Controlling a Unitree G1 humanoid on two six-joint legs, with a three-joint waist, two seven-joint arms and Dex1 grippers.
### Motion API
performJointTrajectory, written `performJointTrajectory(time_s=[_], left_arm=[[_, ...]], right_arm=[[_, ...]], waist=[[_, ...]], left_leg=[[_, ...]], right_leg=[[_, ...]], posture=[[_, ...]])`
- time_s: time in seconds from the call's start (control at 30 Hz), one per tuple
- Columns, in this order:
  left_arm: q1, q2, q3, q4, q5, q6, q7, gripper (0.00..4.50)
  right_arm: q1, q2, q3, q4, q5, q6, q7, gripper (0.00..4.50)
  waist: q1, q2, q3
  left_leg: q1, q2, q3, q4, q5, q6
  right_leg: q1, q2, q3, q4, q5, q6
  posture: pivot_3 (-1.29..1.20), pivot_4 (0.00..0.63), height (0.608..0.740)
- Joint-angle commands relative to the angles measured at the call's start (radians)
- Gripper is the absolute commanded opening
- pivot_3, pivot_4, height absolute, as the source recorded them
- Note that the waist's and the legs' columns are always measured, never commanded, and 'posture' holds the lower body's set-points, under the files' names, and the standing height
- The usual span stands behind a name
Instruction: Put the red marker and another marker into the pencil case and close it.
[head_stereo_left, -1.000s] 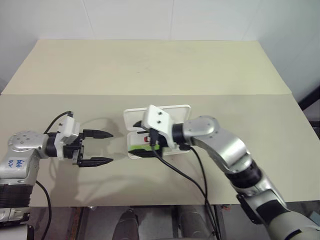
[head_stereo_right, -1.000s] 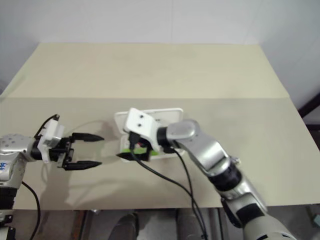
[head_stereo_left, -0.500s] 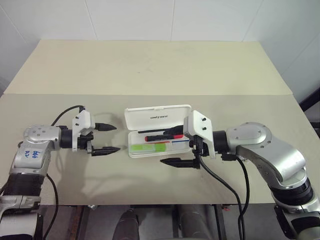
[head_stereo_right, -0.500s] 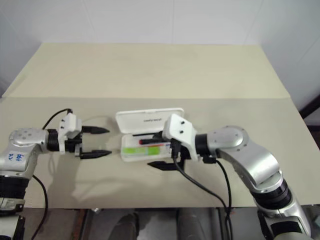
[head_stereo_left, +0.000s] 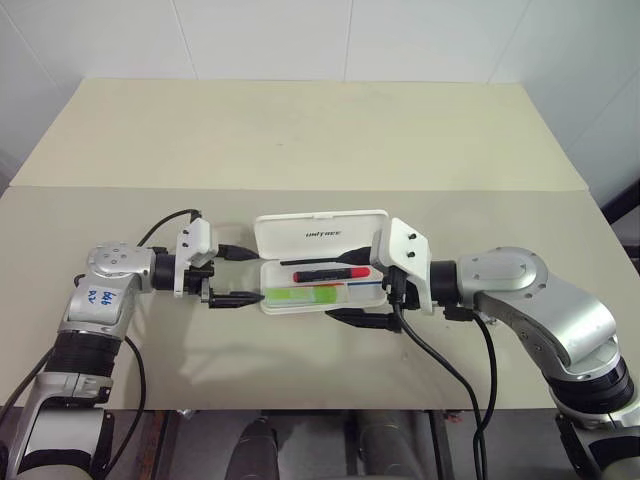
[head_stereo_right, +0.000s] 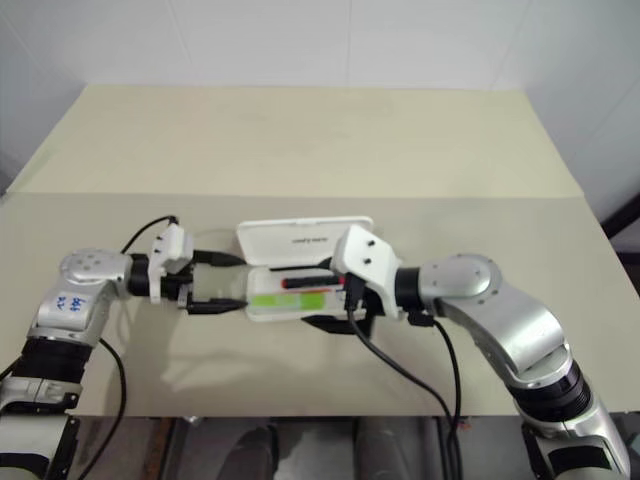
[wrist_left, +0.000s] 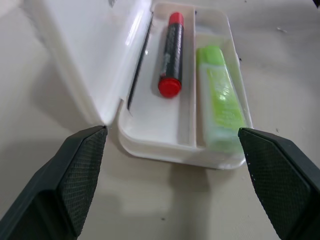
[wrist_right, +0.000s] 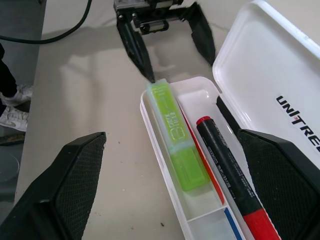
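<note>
From the head cameras you see the pencil case (head_stereo_left: 322, 262) lying open on the table (head_stereo_left: 300, 140), lid tipped back, with the red marker (head_stereo_left: 330, 273) in the far compartment and the green highlighter (head_stereo_left: 303, 294) in the near one. A second ago your right arm covered the case; it has since swung aside, and the right gripper (head_stereo_left: 352, 290) now sits at the case's right end, jaws spread and empty. The left gripper (head_stereo_left: 240, 276) has closed in from well apart to just beside the case's left end, also spread wide and holding nothing.

In the left wrist view, both black fingers (wrist_left: 75, 170) flank the case's near end. The markers lie side by side, separated by the divider, neither sticking above the rim as far as you can tell.

In the right wrist view, you look along the case from the other end: highlighter (wrist_right: 179, 145), red marker (wrist_right: 227, 165), lid (wrist_right: 280, 85) with its lettering, and the left gripper (wrist_right: 172, 47) with one fingertip at the case's corner.

So loading looks finished; what remains is swinging the lid shut.
</note>
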Motion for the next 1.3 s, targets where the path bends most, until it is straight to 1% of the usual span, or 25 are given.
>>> performJointTrajectory(time_s=[0.03, 0.2, 0.33, 0.43, 0.5, 0.6, 0.67, 0.77, 0.83, 1.03, 1.13, 1.23, 1.3], left_arm=[[-0.027, -0.007, 0.005, -0.006, 0.006, -0.021, 0.004, 4.50], [-0.033, -0.013, 0.008, -0.015, 0.005, -0.029, 0.002, 4.50], [-0.033, -0.001, 0.047, -0.055, -0.047, -0.022, -0.026, 4.50], [-0.026, 0.031, 0.131, -0.074, -0.171, -0.038, -0.150, 4.50], [-0.021, 0.050, 0.168, -0.068, -0.218, -0.032, -0.200, 4.50], [-0.012, 0.068, 0.204, -0.059, -0.252, -0.018, -0.231, 4.50], [-0.010, 0.069, 0.220, -0.066, -0.267, -0.005, -0.233, 4.50], [0.001, 0.066, 0.228, -0.081, -0.279, 0.002, -0.229, 4.50], [0.012, 0.061, 0.234, -0.100, -0.298, 0.014, -0.229, 4.50], [0.055, 0.046, 0.260, -0.165, -0.362, 0.057, -0.206, 4.50], [0.092, 0.058, 0.276, -0.190, -0.380, 0.075, -0.211, 4.50], [0.098, 0.058, 0.288, -0.195, -0.392, 0.082, -0.212, 4.50], [0.098, 0.059, 0.289, -0.190, -0.386, 0.077, -0.211, 4.50]], right_arm=[[0.002, -0.019, -0.035, -0.025, 0.013, -0.013, -0.004, 4.48], [0.007, -0.037, -0.048, -0.020, 0.018, -0.022, -0.002, 4.48], [0.033, -0.068, -0.080, -0.023, 0.028, -0.022, 0.005, 4.48], [0.131, -0.161, -0.153, 0.006, 0.004, -0.051, 0.027, 4.48], [0.180, -0.211, -0.198, 0.029, 0.001, -0.071, 0.043, 4.48], [0.275, -0.300, -0.269, 0.082, -0.017, -0.135, 0.101, 4.48], [0.330, -0.354, -0.295, 0.125, -0.043, -0.176, 0.130, 4.48], [0.411, -0.440, -0.301, 0.215, -0.120, -0.285, 0.179, 4.48], [0.434, -0.473, -0.314, 0.266, -0.142, -0.329, 0.201, 4.48], [0.463, -0.504, -0.368, 0.355, -0.140, -0.354, 0.241, 4.48], [0.464, -0.489, -0.377, 0.390, -0.127, -0.340, 0.240, 4.48], [0.460, -0.480, -0.367, 0.414, -0.122, -0.340, 0.248, 4.48], [0.454, -0.468, -0.362, 0.434, -0.114, -0.336, 0.249, 4.48]], waist=[[0.001, 0.000, 0.000], [0.002, 0.000, 0.000], [0.003, 0.000, 0.000], [0.007, 0.000, 0.000], [0.014, 0.000, 0.000], [0.019, 0.000, 0.000], [0.021, 0.000, 0.000], [0.024, 0.000, 0.000], [0.023, 0.000, 0.000], [0.015, 0.000, 0.000], [0.015, 0.000, 0.000], [0.017, 0.000, 0.000], [0.017, 0.000, 0.000]], left_leg=[[0.000, 0.000, 0.000, 0.000, 0.000, 0.000], [0.000, 0.000, 0.000, 0.000, 0.000, 0.000], [0.000, 0.000, 0.000, 0.000, 0.000, 0.000], [0.000, 0.000, 0.000, 0.000, 0.000, 0.000], [-0.001, 0.000, 0.000, -0.001, 0.000, 0.000], [0.000, 0.000, 0.001, 0.000, 0.000, 0.000], [0.000, 0.000, 0.001, 0.000, 0.000, 0.000], [0.000, 0.000, 0.001, 0.002, 0.000, 0.000], [0.000, 0.000, 0.002, 0.003, 0.000, 0.000], [0.000, 0.000, 0.003, 0.006, 0.000, 0.000], [0.001, 0.000, 0.003, 0.006, 0.000, 0.000], [0.001, 0.000, 0.003, 0.007, 0.000, 0.000], [0.001, 0.000, 0.003, 0.008, 0.000, 0.000]], right_leg=[[0.000, 0.000, 0.000, 0.000, 0.000, 0.000], [0.000, 0.000, 0.000, 0.000, 0.000, 0.000], [0.000, 0.000, 0.000, 0.000, 0.000, 0.000], [0.000, 0.000, 0.000, 0.000, 0.000, 0.000], [0.000, 0.000, 0.000, -0.002, 0.000, 0.000], [0.000, 0.000, 0.000, -0.002, 0.000, 0.000], [0.001, 0.000, 0.000, -0.002, -0.001, -0.001], [0.001, 0.000, 0.000, -0.002, -0.003, -0.005], [0.002, 0.000, 0.001, -0.003, -0.004, -0.007], [0.002, 0.000, 0.002, -0.001, -0.003, -0.007], [0.002, 0.000, 0.002, -0.001, -0.003, -0.007], [0.002, 0.000, 0.003, -0.001, -0.003, -0.007], [0.003, 0.000, 0.003, -0.001, -0.005, -0.011]], posture=[[0.00, 0.150, 0.740], [0.00, 0.150, 0.740], [0.00, 0.150, 0.740], [0.00, 0.150, 0.740], [0.00, 0.150, 0.740], [0.00, 0.150, 0.740], [0.00, 0.150, 0.740], [0.00, 0.150, 0.740], [0.00, 0.150, 0.740], [0.00, 0.150, 0.740], [0.00, 0.150, 0.740], [0.00, 0.150, 0.740], [0.00, 0.150, 0.740]])
